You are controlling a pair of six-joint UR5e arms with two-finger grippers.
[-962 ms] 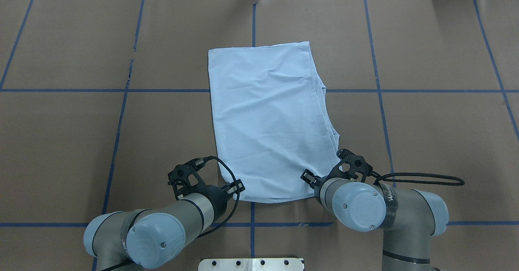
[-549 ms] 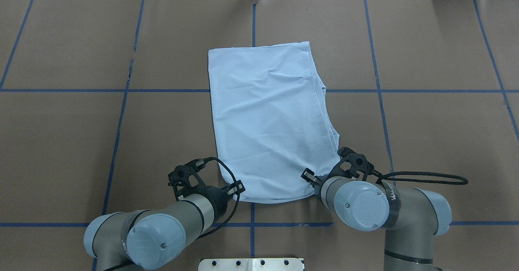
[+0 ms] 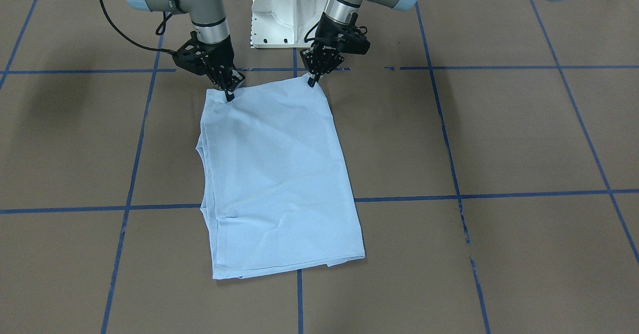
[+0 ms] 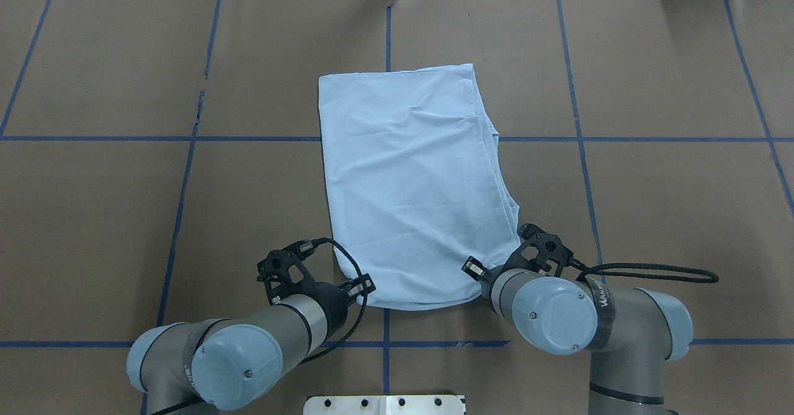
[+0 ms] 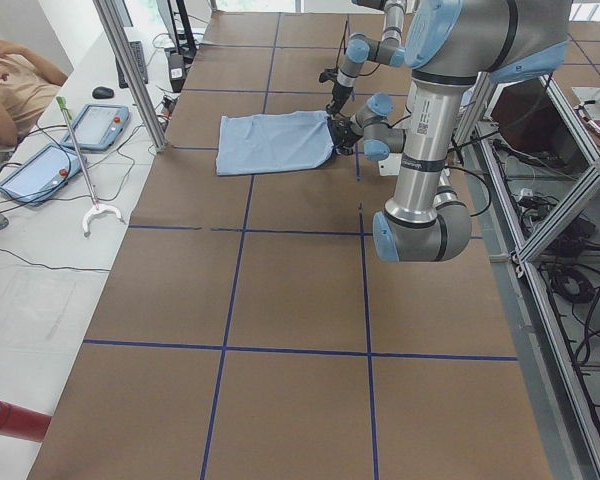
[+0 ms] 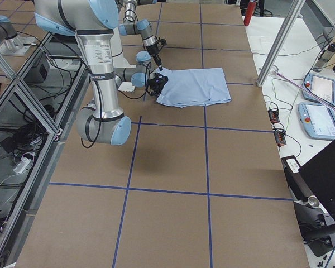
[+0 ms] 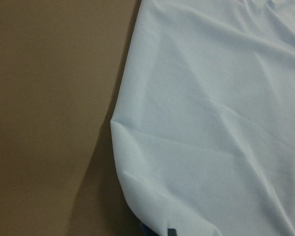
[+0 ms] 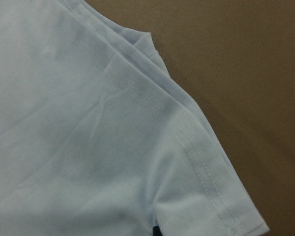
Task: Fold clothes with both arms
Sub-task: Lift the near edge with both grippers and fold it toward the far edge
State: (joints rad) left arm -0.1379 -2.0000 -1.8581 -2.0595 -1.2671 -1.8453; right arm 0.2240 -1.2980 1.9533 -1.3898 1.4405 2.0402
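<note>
One folded T-shirt (image 4: pixel 409 179) on table (image 4: pixel 651 204), near corners between jaws.

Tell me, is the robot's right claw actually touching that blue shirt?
Touching. The front-facing view shows the right gripper with its fingertips down on the T-shirt at a corner nearest the robot, no gap; the right wrist view shows fabric at the fingertip.

A brown tabletop (image 4: pixel 93 216) gridded with blue tape lines (image 4: pixel 186 138) carries a white pedestal base (image 3: pixel 289 4), and on the white bench (image 5: pixel 20 290) alongside it, near a seated person (image 5: pixel 15 80), lie a tablet-like pendant (image 5: pixel 105 125), a long grabber stick (image 5: pixel 77 160) and a red cylinder (image 5: pixel 10 420).
</note>
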